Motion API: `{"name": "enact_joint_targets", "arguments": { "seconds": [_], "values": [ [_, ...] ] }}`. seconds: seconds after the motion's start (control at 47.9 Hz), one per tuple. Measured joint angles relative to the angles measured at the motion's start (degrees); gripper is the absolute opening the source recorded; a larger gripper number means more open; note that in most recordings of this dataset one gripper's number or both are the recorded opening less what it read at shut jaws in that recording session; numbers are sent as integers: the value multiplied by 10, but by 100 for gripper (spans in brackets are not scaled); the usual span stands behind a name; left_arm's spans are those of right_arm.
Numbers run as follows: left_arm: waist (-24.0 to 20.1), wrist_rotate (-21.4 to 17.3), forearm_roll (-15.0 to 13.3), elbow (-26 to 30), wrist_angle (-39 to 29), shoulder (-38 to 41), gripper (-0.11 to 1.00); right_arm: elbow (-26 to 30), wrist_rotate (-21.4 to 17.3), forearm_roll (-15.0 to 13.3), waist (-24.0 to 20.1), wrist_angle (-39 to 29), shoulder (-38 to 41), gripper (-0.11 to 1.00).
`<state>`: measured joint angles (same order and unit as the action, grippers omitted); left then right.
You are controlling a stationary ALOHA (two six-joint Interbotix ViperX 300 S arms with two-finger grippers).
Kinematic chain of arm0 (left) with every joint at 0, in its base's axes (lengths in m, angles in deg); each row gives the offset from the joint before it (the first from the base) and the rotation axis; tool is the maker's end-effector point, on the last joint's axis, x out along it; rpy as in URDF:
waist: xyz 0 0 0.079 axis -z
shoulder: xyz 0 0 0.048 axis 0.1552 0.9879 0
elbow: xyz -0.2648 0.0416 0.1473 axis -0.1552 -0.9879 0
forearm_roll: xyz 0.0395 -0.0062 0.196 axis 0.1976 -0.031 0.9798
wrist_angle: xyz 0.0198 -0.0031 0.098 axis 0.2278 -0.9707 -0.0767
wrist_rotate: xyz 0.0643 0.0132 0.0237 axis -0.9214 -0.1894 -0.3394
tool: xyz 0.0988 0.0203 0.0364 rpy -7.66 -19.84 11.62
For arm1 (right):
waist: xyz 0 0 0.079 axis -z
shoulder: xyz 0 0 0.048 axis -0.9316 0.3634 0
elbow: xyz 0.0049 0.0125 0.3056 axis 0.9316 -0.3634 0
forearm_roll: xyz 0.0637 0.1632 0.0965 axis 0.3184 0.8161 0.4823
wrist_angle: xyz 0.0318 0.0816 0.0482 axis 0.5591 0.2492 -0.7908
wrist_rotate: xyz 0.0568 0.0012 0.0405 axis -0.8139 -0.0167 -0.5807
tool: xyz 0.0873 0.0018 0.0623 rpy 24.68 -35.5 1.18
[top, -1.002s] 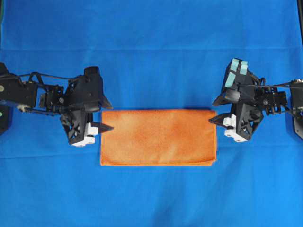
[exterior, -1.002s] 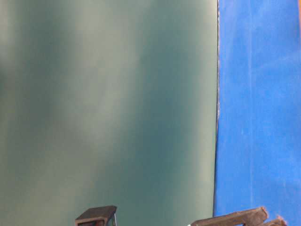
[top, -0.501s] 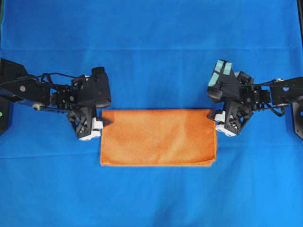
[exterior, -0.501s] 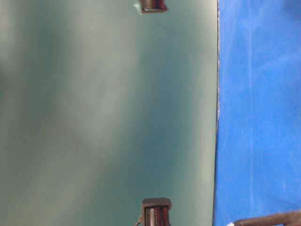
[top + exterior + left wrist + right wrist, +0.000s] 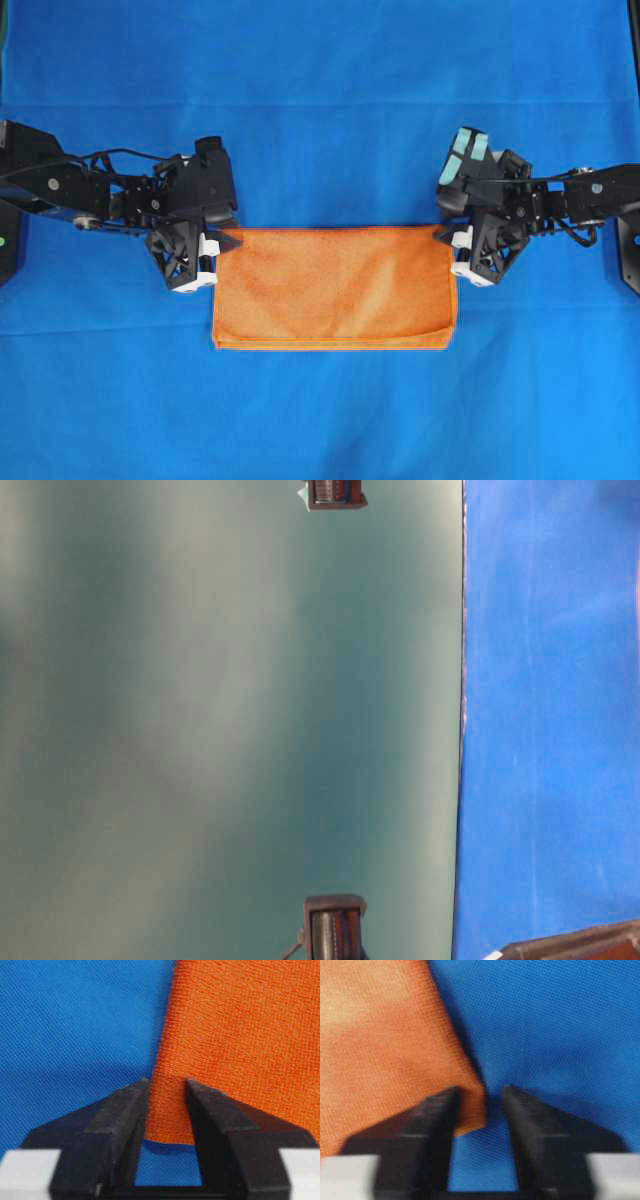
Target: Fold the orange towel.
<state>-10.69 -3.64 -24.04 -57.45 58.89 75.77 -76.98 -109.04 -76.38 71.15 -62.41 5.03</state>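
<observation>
1. The orange towel [image 5: 333,288] is laid flat as a wide rectangle on the blue cloth [image 5: 320,100], near the middle of the overhead view.
2. Its lower long edge shows a layered lip, and the lower right corner is slightly rounded.
3. The left gripper [image 5: 226,243] is set at the towel's upper left corner. In the left wrist view [image 5: 166,1085], a narrow strip of the towel's edge is seen between the two fingers, which are drawn close around it; whether the fabric is fully pinched cannot be told.
4. The right gripper [image 5: 446,238] is set at the upper right corner. In the right wrist view [image 5: 479,1091], the corner tip of the towel is seen against the left finger [image 5: 432,1115], while blue cloth shows in the gap beside the right finger; a firm grip cannot be told.
5. Wide bare blue cloth is seen above and below the towel.
6. In the table-level view a blurred green surface [image 5: 220,720] and a blue strip are made out, with small dark parts at the top and bottom edges and a brown piece at the lower right corner.
</observation>
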Motion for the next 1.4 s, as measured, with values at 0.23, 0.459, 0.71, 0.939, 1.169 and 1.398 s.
{"name": "enact_joint_targets", "arguments": {
  "seconds": [0.23,0.459,0.71,0.939,1.169,1.398],
  "values": [
    [8,-2,0,23,-56,1,3,0,1,0,-11,0,-2,3],
    [8,-4,0,29,-71,-4,3,-1,1,0,-14,-3,-7,3],
    [9,-3,0,46,-136,-69,3,2,1,1,-16,-70,-85,3],
    [10,-4,0,73,-202,-135,3,14,2,-4,-23,-159,-212,3],
    [10,-7,1,93,-237,-182,3,20,2,-11,-41,-192,-292,3],
    [10,-8,1,94,-238,-200,3,20,2,-14,-43,-193,-297,3]
  ]
}}
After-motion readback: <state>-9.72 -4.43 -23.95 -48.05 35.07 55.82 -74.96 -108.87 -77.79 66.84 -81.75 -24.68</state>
